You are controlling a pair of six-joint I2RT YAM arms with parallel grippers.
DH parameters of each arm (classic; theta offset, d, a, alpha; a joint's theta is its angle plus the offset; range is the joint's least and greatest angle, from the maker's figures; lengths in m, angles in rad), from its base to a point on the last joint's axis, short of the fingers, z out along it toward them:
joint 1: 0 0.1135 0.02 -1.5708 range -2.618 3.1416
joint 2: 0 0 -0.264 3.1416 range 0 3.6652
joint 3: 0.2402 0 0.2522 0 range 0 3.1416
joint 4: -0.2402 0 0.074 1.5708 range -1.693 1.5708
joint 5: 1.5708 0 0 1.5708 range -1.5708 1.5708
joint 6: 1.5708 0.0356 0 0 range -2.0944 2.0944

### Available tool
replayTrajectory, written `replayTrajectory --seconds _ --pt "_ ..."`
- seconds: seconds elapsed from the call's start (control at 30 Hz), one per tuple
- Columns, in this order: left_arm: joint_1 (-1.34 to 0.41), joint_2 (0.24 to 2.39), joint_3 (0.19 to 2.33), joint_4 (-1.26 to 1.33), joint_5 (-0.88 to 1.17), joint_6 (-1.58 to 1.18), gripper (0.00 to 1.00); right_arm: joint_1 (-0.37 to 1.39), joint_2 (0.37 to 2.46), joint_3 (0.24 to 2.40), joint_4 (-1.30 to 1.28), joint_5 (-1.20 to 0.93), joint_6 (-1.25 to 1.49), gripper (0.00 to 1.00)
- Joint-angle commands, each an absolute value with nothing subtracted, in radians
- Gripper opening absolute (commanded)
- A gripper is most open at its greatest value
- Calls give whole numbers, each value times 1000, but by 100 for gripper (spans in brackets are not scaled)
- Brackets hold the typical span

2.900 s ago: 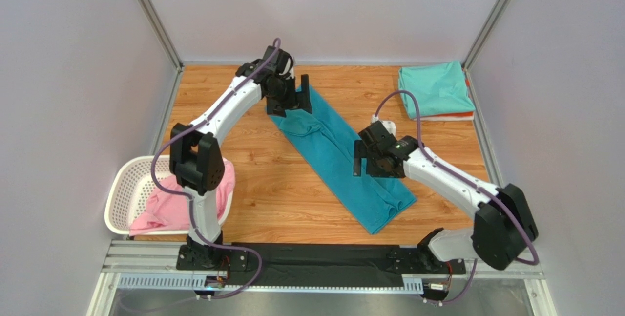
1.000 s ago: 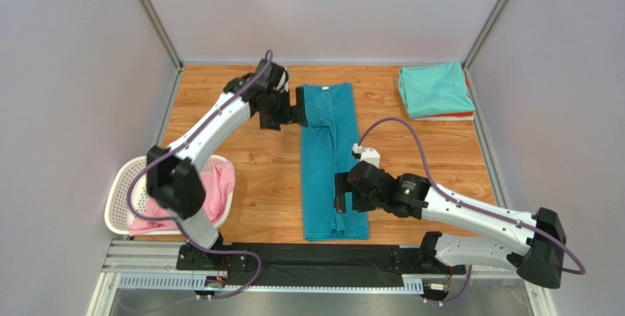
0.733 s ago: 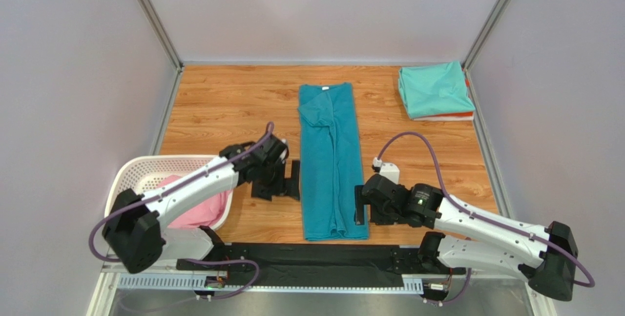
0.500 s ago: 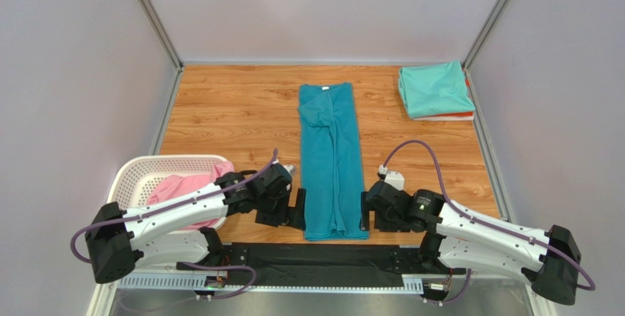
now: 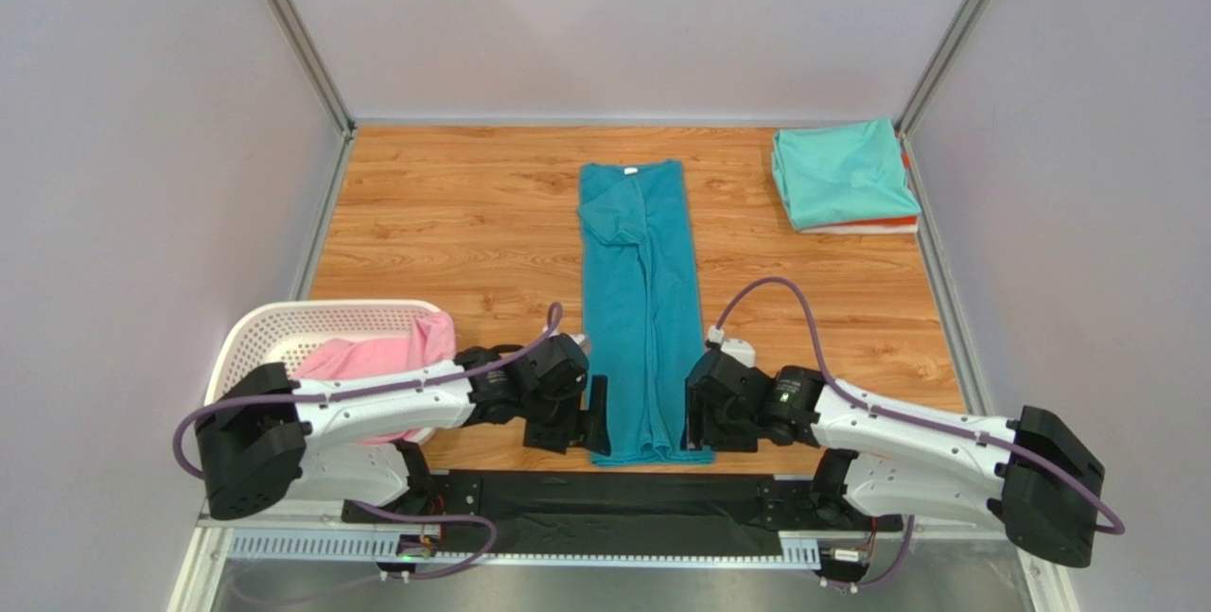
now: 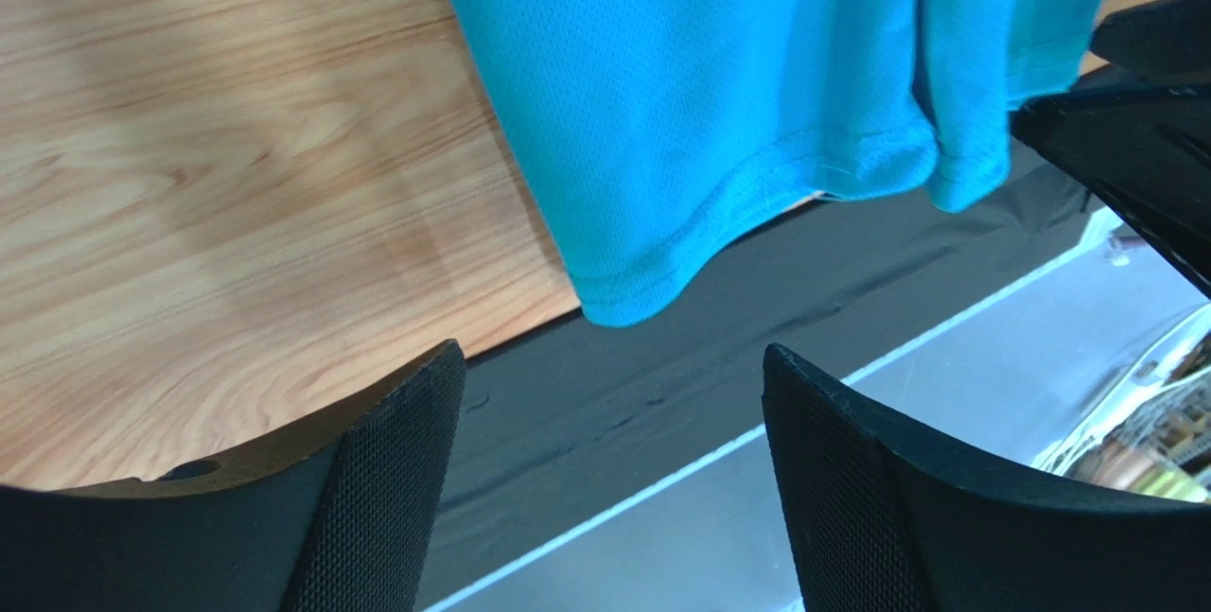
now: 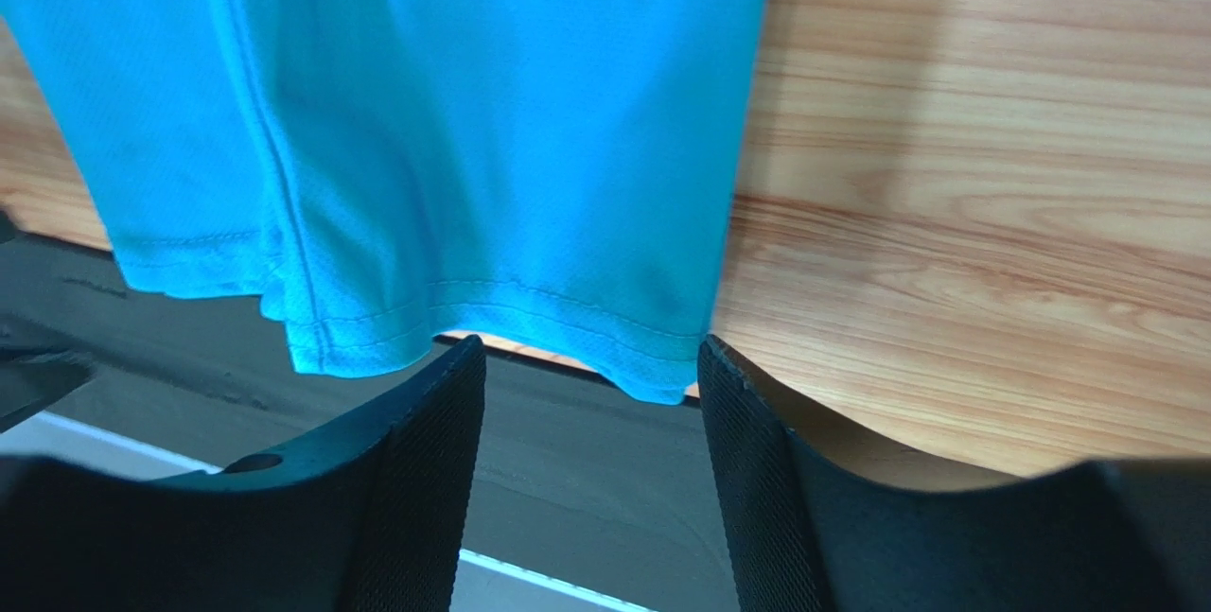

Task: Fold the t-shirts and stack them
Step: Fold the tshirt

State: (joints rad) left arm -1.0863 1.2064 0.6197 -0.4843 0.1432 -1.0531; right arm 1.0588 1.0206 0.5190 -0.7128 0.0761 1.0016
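Note:
A deep teal t-shirt [image 5: 640,300], folded lengthwise into a long strip, lies down the middle of the table, its hem at the near edge. My left gripper [image 5: 599,416] is open beside the hem's left corner [image 6: 626,303], which lies just beyond its fingertips [image 6: 427,414]. My right gripper [image 5: 695,414] is open, and the hem's right corner [image 7: 647,371] lies between its fingertips [image 7: 732,399]. A folded mint green t-shirt [image 5: 842,175] rests on an orange one [image 5: 893,225] at the back right. A pink t-shirt [image 5: 363,371] lies crumpled in the basket.
The white lattice basket [image 5: 263,343] stands at the near left, close to my left arm. A black strip [image 5: 626,492] runs along the table's near edge, and the teal hem hangs slightly over it. Grey walls enclose the wooden table [image 5: 455,215].
The teal t-shirt went from lying diagonally to lying straight. Both arms came down to its near hem and, in the last half second, moved inward to the corners, with the right jaws narrowing.

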Motion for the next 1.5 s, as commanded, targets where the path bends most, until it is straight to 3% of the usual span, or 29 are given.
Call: replayTrajectory --seconds 0.0,0.27,0.37,0.5,0.63,0.73,0.93,1.17,1.47 --pt "-1095 1278 644 -399 195 -1060 83 1057 1029 502 -644 29 1002 57" --pt "-1117 1362 644 -371 209 -1065 75 1055 1026 460 -635 15 1026 55" --pt "-1120 1374 641 -364 195 -1081 67 1057 1023 448 -640 -20 1026 52" --pt "-1132 1378 624 -362 181 -1101 51 1057 1017 437 -643 -21 1025 47" --pt "-1135 1382 601 -360 178 -1118 17 1057 1037 442 -650 -12 1017 34" --pt "-1134 1381 589 -360 173 -1127 1 1057 1065 451 -678 -8 1012 23" --pt "-1135 1344 571 -380 167 -1144 0 1058 1068 456 -773 -2 985 0" --pt "-1138 1217 480 -420 161 -1187 0 1058 959 448 -854 43 956 0" --pt "-1164 1167 505 -407 141 -1181 0 1066 936 429 -707 -81 942 0"
